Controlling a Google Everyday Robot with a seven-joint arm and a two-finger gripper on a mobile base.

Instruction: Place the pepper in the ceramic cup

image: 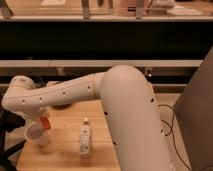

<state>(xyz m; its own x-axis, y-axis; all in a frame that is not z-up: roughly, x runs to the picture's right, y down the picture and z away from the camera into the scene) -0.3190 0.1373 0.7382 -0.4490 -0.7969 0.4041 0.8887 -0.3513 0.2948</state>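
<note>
On a wooden counter [67, 155] before dark shelving, the robot's gripper [41, 119], its opening impossible to tell, hangs with the orange pepper [46, 123] just over the white ceramic cup [36, 134], apparently lined up for release, clear bottle [85, 140] nearby.

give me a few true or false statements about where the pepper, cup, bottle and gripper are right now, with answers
1. The pepper is just above the rim of the ceramic cup. True.
2. The clear bottle stands to the left of the ceramic cup. False: it is to the cup's right, apart from it.
3. The gripper is at the left of the wooden table, over the cup. True.
4. The pepper lies flat on the table beside the bottle. False: it is up at the gripper, by the cup's rim.
5. The ceramic cup is on a shelf behind the table. False: it is at the table's front left.
</note>
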